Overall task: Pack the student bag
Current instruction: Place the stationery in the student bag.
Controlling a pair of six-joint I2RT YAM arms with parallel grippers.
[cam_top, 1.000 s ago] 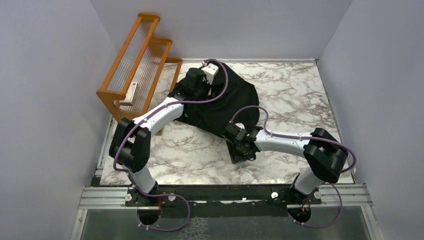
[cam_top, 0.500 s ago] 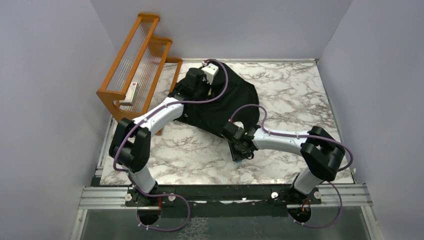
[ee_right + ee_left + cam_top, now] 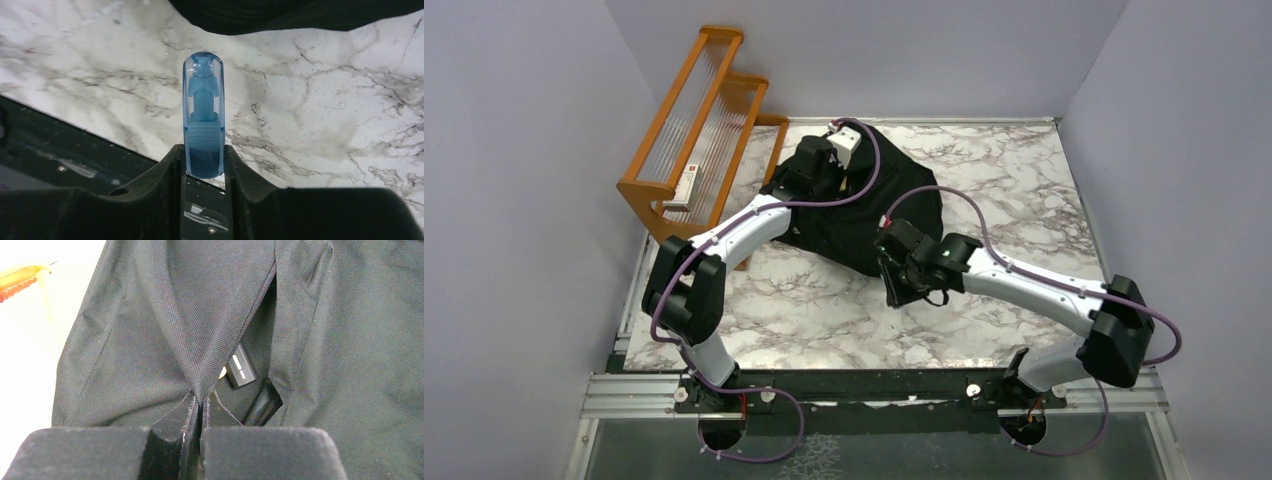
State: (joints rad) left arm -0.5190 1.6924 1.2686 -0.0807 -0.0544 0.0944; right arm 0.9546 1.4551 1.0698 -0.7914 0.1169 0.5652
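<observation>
left wrist: left gripper point(image 3: 200, 405) clenched on student bag point(image 3: 150, 340) fabric by the open zip; small black device point(image 3: 241, 371) in the pocket. right gripper point(image 3: 204, 160) clamps blue capped tube point(image 3: 203, 115). bag lies far-centre on marble table point(image 3: 1024, 180).

Black student bag point(image 3: 904, 195), grey-veined white marble table point(image 3: 1024, 180), translucent blue tube point(image 3: 203, 120), perhaps a pen; orange rack point(image 3: 699, 125).

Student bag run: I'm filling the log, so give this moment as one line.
left pincer: shut on bag at zip edge | right pincer: shut on blue tube, above table | bag opening: small black item inside
</observation>
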